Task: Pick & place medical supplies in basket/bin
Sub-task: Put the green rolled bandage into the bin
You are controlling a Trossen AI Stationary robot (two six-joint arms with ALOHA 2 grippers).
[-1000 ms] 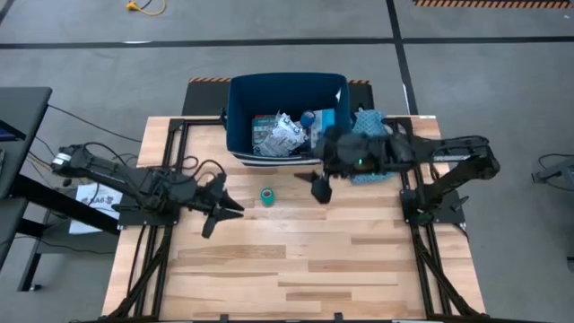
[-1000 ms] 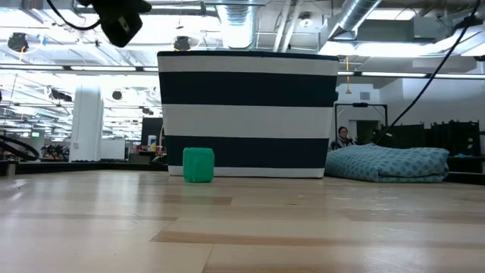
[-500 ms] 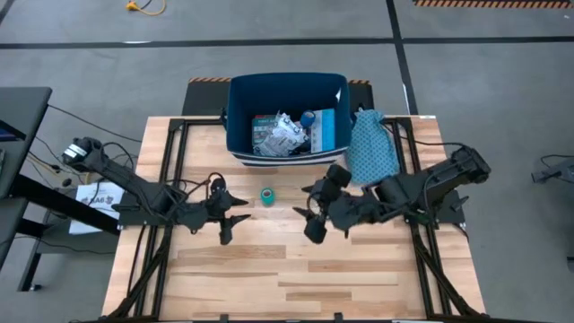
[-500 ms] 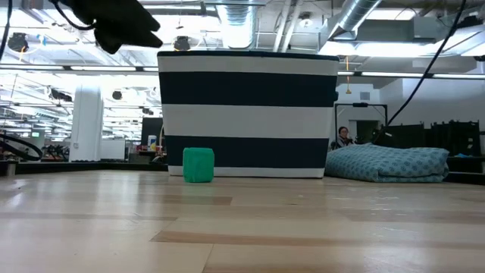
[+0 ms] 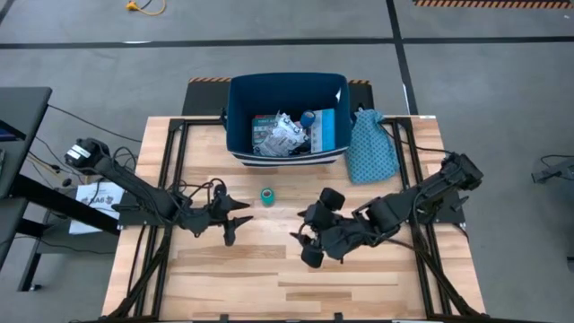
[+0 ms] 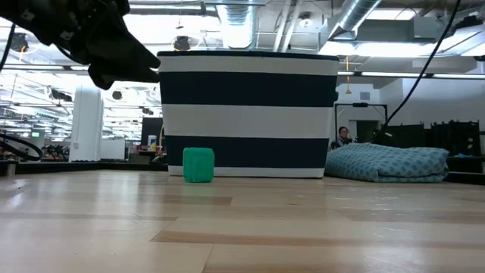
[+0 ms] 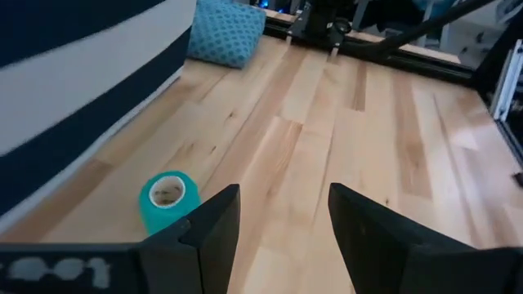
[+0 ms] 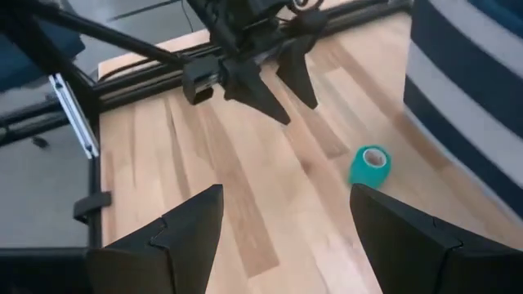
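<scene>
Blurring bin (image 7: 73,90), edges cropped

Far centre: navy bin (image 5: 287,117), tall striped walls, open on top, partly filled; entry from above only. Right of the bin, touching its wall: teal dotted cloth (image 5: 369,148), low and soft. Just near of the bin: one teal tape roll (image 5: 267,195), upright, bare wood all round it. Left gripper (image 5: 235,215) to its left with fingers parted, right gripper (image 5: 305,239) to its near right with fingers spread, both hanging over the table (image 5: 359,287). Near half of the table: unobstructed planks.
</scene>
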